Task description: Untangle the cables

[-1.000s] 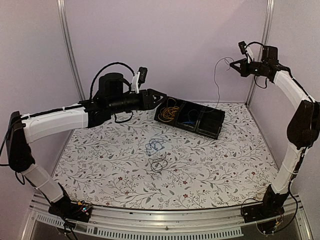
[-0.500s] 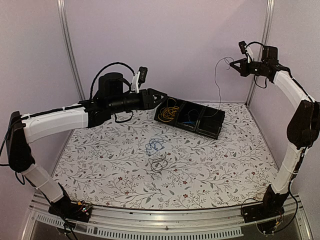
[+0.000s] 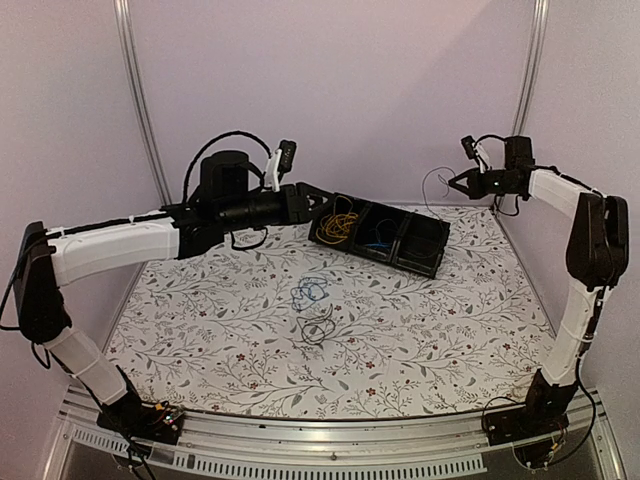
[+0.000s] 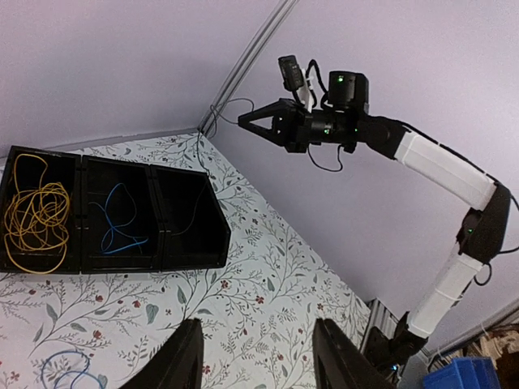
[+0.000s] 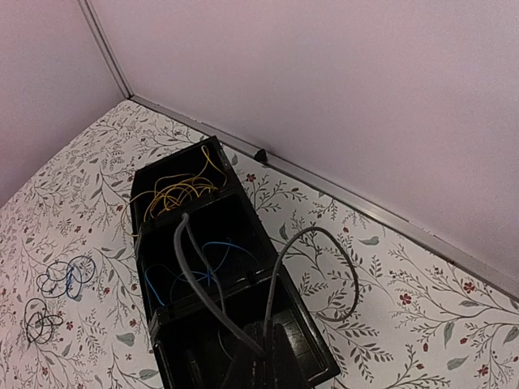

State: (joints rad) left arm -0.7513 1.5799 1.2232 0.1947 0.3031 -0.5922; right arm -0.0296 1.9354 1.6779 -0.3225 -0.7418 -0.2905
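- black tray (image 3: pixel 425 262): 3 compartments in a row, on the floral table (image 3: pixel 450 330), far side. I give all posns below rel. to it.
- yellow-orange cable (image 3: pixel 343 222): loose tangle, inside the tray's left-end compartment.
- blue cable (image 3: pixel 374 243): single thin strand, inside the middle compartment.
- blue bundle (image 3: pixel 311 292): small coil flat on the table, on the tray's near side, off its left end, well apart from it.
- black bundle (image 3: pixel 316 326): small coil on the table, further out from the tray than the blue one, towards me. The two lie close; I can't tell if they touch.
- thin dark cable (image 5: pixel 202 284): hangs in the air over the tray's right end. One strand runs out over the middle compartment, the other loops wide past the tray's right side. I can't tell if any part touches the tray.
- right gripper (image 3: pixel 450 184): up high, above the tray's right end. Jaws together, pinching the thin dark cable.
- left gripper (image 4: pixel 259 356): raised just off the tray's left end, pointing nearly level to the right. Jaws apart, nothing betw. them.
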